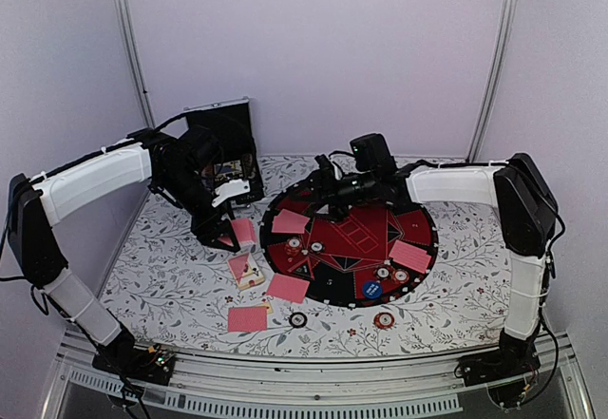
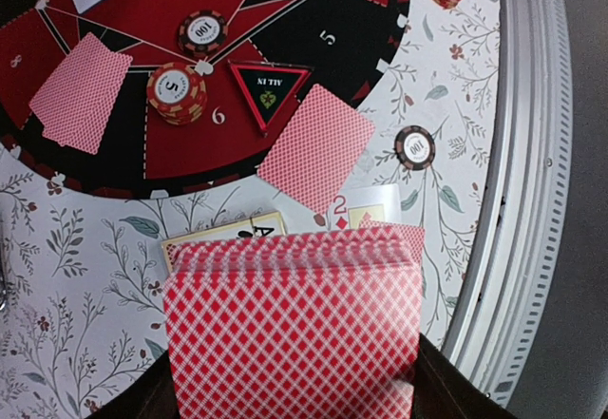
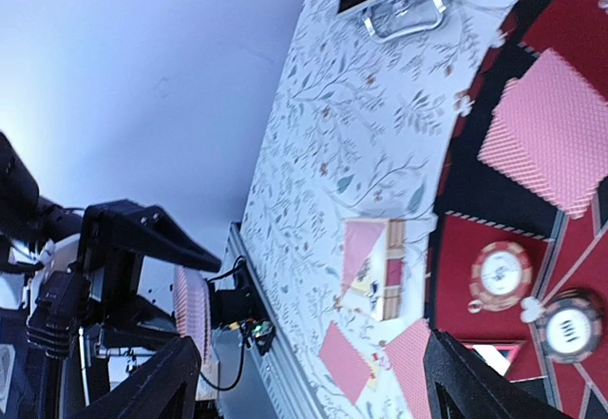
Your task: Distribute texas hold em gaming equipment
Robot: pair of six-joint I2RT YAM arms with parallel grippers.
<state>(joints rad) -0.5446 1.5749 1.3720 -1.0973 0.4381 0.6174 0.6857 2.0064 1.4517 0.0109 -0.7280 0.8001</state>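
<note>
My left gripper (image 1: 224,235) (image 2: 294,395) is shut on a deck of pink-red-backed cards (image 2: 294,329) (image 1: 242,231), held above the table left of the round mat (image 1: 418,218). Single cards lie face down on the mat (image 2: 81,91) (image 2: 316,148) (image 1: 410,256) and on the tablecloth (image 1: 247,318) (image 1: 287,288). A card box and a face-up card lie under the deck (image 2: 223,232). Chips sit on the mat (image 2: 176,91) (image 2: 203,31) (image 3: 501,276) and off it (image 1: 297,319) (image 1: 384,320). My right gripper (image 1: 321,196) (image 3: 313,390) hangs open over the mat's far left edge, holding nothing.
The silver-edged black chip case (image 1: 228,148) stands open at the back left, its handle (image 3: 404,15) facing the mat. A blue disc (image 1: 371,289) lies on the mat's near edge. The metal rail (image 1: 313,367) borders the table's front, and white walls enclose the back and sides.
</note>
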